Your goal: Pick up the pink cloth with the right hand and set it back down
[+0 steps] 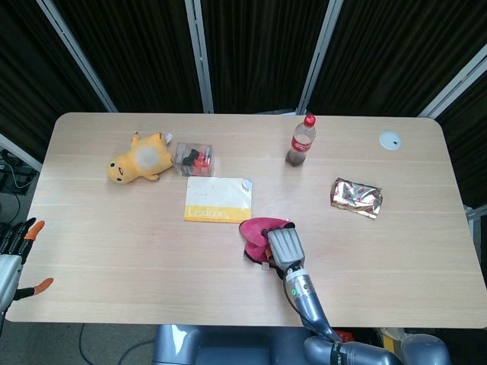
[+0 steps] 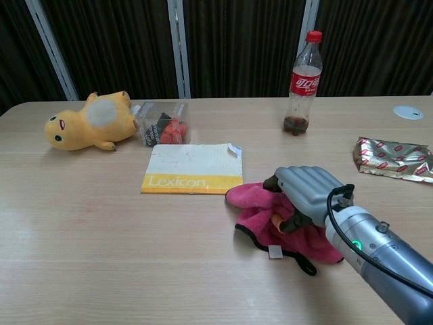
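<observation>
"Near the middle of the table, just below the booklet, what is your right hand doing?"

"Your fingers are curled down over the cloth, gripping it. From the chest view a thumb tucks under the bunched pink fabric."

"Where does the cloth sit?"

"It is bunched under your palm, its far edge touching the booklet's front edge; a black-trimmed corner and a white tag trail toward you. It is not lifted off the wood."

"And your left hand?"

"It sits at the left edge of the head view, off the table, holding nothing, its orange-tipped fingers apart."
</observation>
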Motion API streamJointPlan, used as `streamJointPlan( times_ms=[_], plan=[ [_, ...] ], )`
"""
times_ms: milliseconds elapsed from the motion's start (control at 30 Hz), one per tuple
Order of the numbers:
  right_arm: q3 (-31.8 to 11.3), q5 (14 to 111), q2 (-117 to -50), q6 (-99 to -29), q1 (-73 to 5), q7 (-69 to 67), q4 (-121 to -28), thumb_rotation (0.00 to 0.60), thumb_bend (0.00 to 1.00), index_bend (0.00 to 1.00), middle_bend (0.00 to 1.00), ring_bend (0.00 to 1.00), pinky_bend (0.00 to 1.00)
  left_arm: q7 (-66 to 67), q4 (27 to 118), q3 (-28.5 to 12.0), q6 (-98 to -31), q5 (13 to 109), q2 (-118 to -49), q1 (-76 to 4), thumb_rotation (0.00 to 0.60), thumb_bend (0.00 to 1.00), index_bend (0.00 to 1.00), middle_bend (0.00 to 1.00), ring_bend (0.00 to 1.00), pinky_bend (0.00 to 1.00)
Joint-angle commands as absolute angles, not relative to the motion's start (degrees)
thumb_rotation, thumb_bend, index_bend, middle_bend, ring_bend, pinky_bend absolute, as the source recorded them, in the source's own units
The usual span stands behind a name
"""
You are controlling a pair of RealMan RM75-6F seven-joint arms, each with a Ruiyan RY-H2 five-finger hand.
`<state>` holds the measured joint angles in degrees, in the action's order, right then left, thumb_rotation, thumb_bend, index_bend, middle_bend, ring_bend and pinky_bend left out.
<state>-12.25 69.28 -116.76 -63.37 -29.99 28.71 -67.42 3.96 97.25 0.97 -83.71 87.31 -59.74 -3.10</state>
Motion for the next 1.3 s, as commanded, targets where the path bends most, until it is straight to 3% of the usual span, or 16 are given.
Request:
streamJointPlan(
  times_ms=[33,600,1300],
  plan=[
    [-12.40,68.73,-117.77,-63.09,-30.36,28.33,-66.24,0.600,0.54,0.75,0.61,0.52,0.74,4.02,97.41,0.96,-83.49,87.11,-59.73,-3.15,0.600,0.00,0.00,0.00,0.00,0.00],
    [-13.36,67.49,-114.30,-64.47,-29.61,27.80,-62.97,0.600,0.54,0.75,0.62,0.53,0.75,4.26,97.67,1.04,-82.92,86.84,-59.48,-3.34,0.600,0.00,0.00,0.00,0.00,0.00],
    [-14.56,64.42,-99.56,-67.66,-24.23,25.41,-65.98,0.600,0.54,0.76,0.62,0.53,0.75,3.90,98.36,1.47,-83.54,87.63,-59.15,-2.95,0.600,0.00,0.00,0.00,0.00,0.00]
  ],
)
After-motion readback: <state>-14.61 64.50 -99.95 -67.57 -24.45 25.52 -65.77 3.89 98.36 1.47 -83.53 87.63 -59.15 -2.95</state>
